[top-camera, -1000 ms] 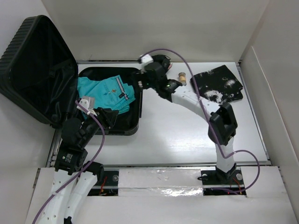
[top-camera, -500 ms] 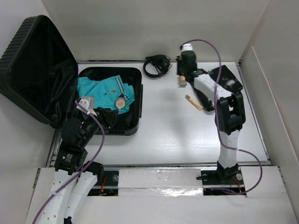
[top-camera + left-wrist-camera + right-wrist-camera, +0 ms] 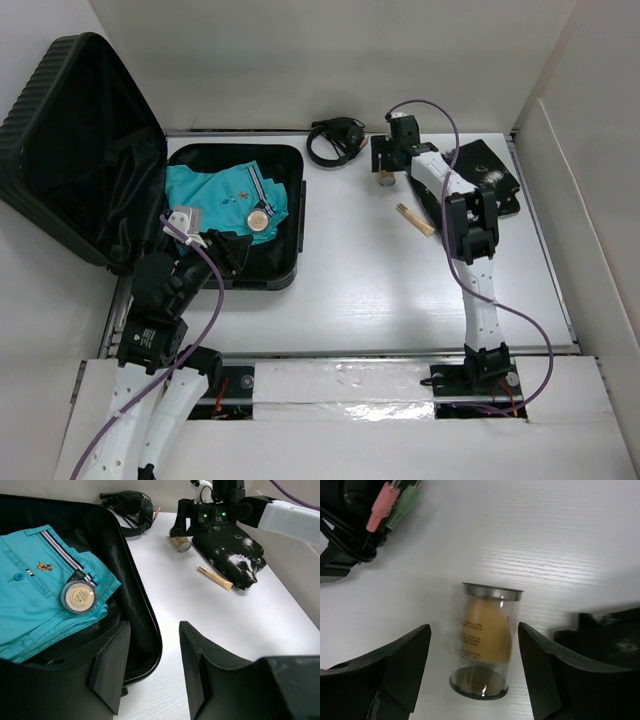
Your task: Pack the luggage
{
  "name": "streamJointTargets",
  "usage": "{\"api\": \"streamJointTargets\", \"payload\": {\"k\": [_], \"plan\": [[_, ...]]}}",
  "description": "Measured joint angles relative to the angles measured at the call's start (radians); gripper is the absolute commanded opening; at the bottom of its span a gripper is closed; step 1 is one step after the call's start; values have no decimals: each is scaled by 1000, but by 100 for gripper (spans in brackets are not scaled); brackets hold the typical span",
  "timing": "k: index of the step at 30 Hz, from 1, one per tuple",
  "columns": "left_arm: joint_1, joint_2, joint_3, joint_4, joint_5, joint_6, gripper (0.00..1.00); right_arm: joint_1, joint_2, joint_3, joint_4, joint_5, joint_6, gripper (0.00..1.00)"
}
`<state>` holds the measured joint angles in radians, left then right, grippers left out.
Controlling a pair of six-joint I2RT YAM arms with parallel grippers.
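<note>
The black ribbed luggage (image 3: 80,150) lies open at the table's left, lid up; it also shows in the left wrist view (image 3: 142,610). Inside lie a folded turquoise garment (image 3: 215,200) and a round tin (image 3: 262,221). My right gripper (image 3: 475,672) is open at the far side of the table, its jaws on either side of a clear tube holding a tan sponge (image 3: 485,640), apart from it. My left gripper (image 3: 152,667) is open and empty above the suitcase's near right corner.
Black headphones with pink and green plugs (image 3: 335,140) lie at the back. A tan stick (image 3: 416,220) and a black speckled cloth (image 3: 490,180) lie right of the tube. White walls close in the table.
My right arm has swung from the suitcase to the back right. It left the round tin on the turquoise garment and now straddles the sponge tube. The left arm has not moved.
</note>
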<state>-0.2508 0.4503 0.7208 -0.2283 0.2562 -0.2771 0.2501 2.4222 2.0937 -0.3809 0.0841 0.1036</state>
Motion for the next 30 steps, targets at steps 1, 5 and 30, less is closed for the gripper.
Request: {"api": "streamJointTargets", "payload": {"k": [1, 5, 30], "plan": [[0, 0, 0, 0, 0, 0, 41, 4, 13, 21, -15, -11, 1, 74], [3, 0, 0, 0, 0, 0, 41, 5, 32, 40, -27, -43, 10, 54], [17, 12, 0, 0, 2, 0, 41, 0, -167, -310, 155, -259, 37, 42]]}}
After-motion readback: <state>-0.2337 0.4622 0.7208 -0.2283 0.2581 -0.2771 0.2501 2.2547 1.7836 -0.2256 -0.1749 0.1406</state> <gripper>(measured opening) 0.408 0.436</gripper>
